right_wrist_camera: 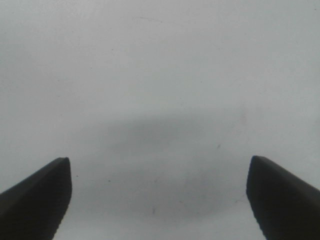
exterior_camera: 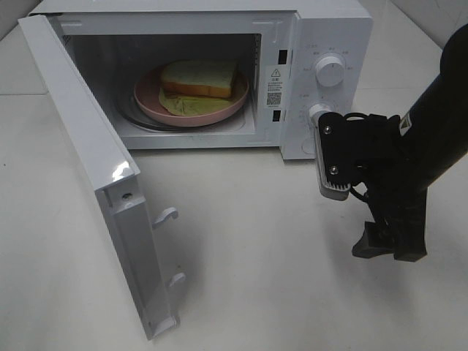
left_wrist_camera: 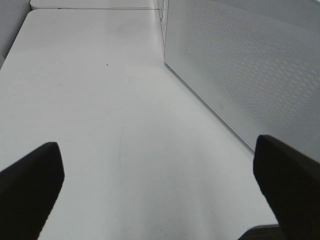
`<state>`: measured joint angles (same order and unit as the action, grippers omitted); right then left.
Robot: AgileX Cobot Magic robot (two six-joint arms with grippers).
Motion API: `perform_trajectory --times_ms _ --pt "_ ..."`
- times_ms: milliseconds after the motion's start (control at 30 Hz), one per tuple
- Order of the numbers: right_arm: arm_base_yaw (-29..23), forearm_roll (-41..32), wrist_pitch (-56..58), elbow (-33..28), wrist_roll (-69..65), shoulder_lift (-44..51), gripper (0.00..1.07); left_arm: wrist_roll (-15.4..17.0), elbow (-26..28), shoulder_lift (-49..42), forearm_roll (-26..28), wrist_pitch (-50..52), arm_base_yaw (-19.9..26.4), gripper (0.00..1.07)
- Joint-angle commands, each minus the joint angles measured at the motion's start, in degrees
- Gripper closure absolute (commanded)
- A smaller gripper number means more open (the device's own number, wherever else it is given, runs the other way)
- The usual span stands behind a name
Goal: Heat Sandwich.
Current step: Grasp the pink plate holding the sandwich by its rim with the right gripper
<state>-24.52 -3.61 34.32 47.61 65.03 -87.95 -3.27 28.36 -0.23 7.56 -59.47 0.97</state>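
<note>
Both left gripper [left_wrist_camera: 157,145] and right gripper [right_wrist_camera: 159,161] gape empty (only the high view shows the sandwich [exterior_camera: 199,78] in the microwave [exterior_camera: 330,33]).

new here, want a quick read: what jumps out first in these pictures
The white microwave at the back stands with its door swung wide open to the left. Inside, the sandwich lies on a pink plate. At right, the black right tool hangs open over the table.
</note>
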Motion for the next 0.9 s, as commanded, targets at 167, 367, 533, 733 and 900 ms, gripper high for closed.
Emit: perform_trajectory --times_ms 167,367,533,733,900 --pt "0.2 3.1 2.8 5.6 -0.2 -0.1 0.19 0.2 -0.2 -1.4 0.2 0.2 0.2 0.09" --pt "-1.8 7.3 2.6 8.9 -0.1 -0.1 0.19 0.2 -0.2 -1.4 0.2 0.2 0.2 0.09" --pt "-3.8 9.9 2.4 12.5 -0.2 -1.1 0.19 0.2 -0.2 -1.4 0.2 0.2 0.2 0.09" --pt "-5.8 10.9 2.3 16.7 -0.2 -4.4 0.2 0.2 -0.2 -1.4 0.2 0.2 0.2 0.09" --pt "-7.9 10.9 1.3 20.0 -0.2 -7.6 0.21 0.2 -0.2 -1.4 0.2 0.2 0.2 0.09"
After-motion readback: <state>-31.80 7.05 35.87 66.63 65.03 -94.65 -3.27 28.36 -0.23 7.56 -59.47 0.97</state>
